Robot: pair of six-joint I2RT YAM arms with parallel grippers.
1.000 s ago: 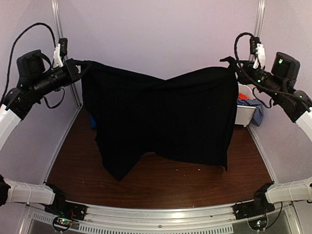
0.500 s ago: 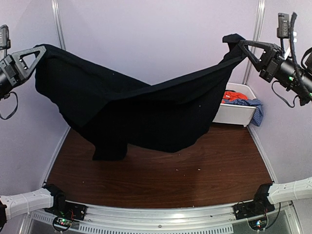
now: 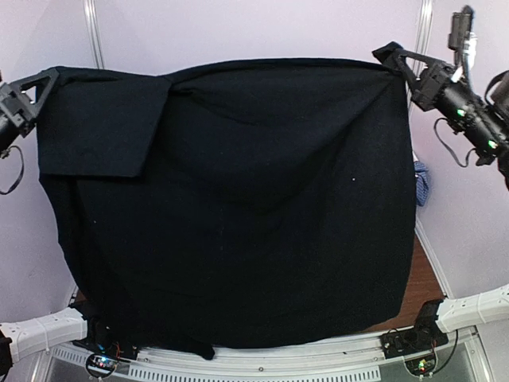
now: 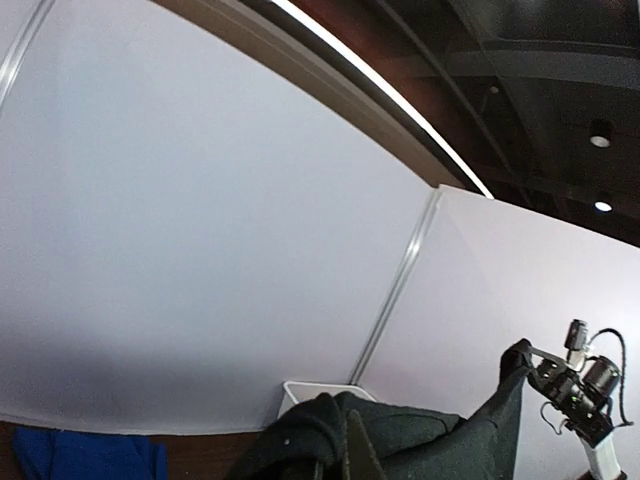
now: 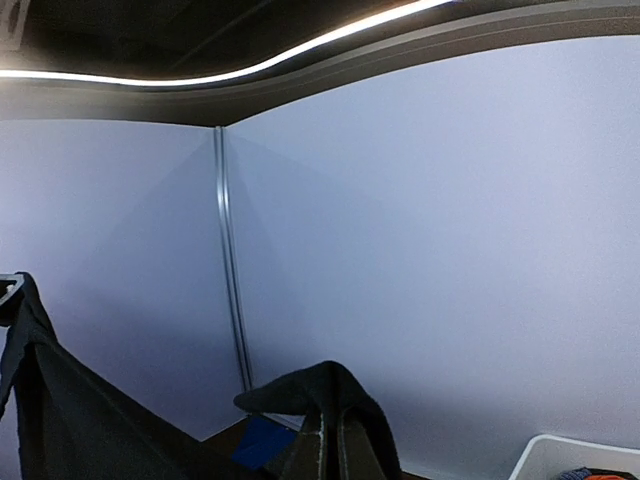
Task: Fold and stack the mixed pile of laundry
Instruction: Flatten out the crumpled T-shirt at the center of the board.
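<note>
The black garment [image 3: 238, 207], which sagged between the arms a moment ago, now hangs taut like a curtain, its top corners pinched by the left gripper [image 3: 49, 76] and right gripper [image 3: 391, 56], its hem at the table [image 3: 427, 270]'s near edge, hiding the far-right white tub [image 5: 572, 450] but not the speckled garment [image 3: 421, 181].

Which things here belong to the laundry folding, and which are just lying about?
Job: black garment, pinched by left gripper and right gripper; royal-blue garment; speckled cloth; white tub; table.
Lying about: nothing.
</note>
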